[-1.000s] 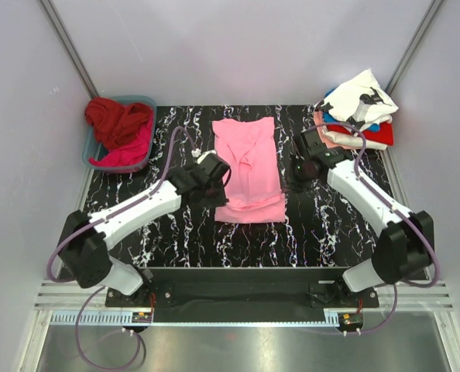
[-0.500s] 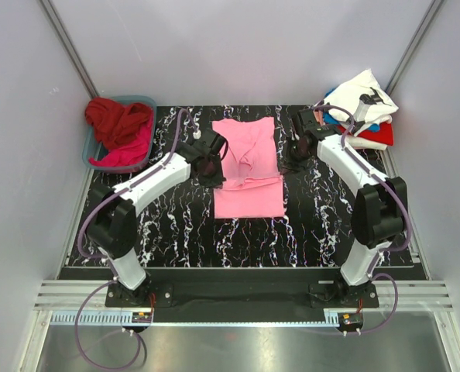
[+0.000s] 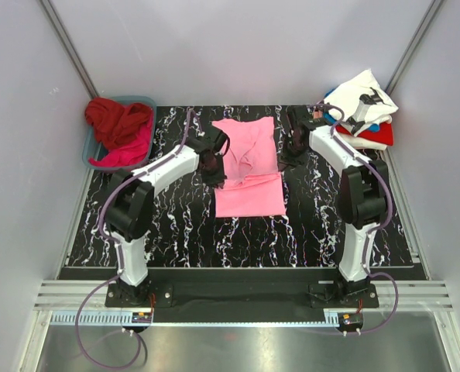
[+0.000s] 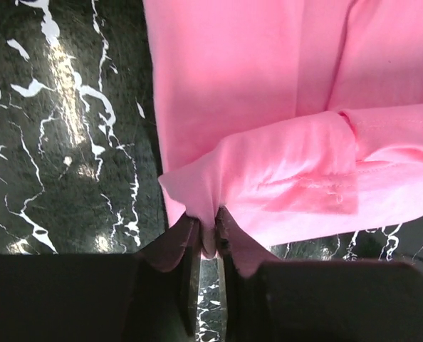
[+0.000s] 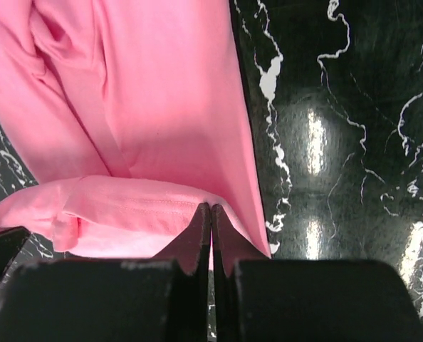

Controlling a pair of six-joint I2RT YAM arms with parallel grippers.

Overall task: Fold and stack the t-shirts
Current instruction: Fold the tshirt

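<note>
- Pinching the light pink t-shirt (image 3: 249, 200) at its folded hem, my left gripper (image 4: 210, 226) nips the left corner with its jaws nearly together.
- My right gripper (image 5: 211, 214) is clamped tight on the right corner.
- The shirt lies in the middle of the table (image 3: 168, 225).
- The blue bin (image 3: 87, 147), far left, holds a dark red t-shirt (image 3: 115, 118) over a magenta t-shirt (image 3: 131, 152).

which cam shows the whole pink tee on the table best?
Top external: nearly the whole light pink cloth t-shirt, near end folded over. Left wrist shows just the corner pinched by the left gripper; right wrist, the corner in the right gripper.
</note>
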